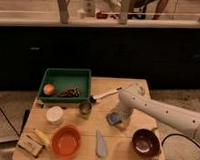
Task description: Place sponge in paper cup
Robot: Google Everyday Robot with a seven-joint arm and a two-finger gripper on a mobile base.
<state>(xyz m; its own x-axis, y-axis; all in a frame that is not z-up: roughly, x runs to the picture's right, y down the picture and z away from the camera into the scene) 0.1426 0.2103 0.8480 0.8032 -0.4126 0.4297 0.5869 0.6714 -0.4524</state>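
A wooden desk [123,148] fills the lower middle of the frame, with a dark cabinet front behind it. The white robot arm [162,113] comes in from the right edge and runs leftward over the right half of the desk. Its end effector [120,115] sits low at the centre of the desk, right at the sponge; whether it is open, closed or gripping cannot be told.

A green tray [66,74] occupies the upper left of the desk and holds an orange fruit [48,89] and a small dark heap [69,92]. An orange bowl [66,141] stands at the lower left, and a dark brown bowl [145,142] stands at the lower right, below the arm.

The paper cup [55,114] stands upright at the left, between the tray and the orange bowl, well apart from the end effector. A pale spatula-like piece [100,143] lies lower centre. A white-handled tool [105,95] lies slanted just right of the tray. Yellow and tan items [35,140] sit at the lower-left corner.

The sponge [112,118] lies flat on the desk at centre, beside the end effector. A small metal cup [84,109] stands between the sponge and the paper cup.
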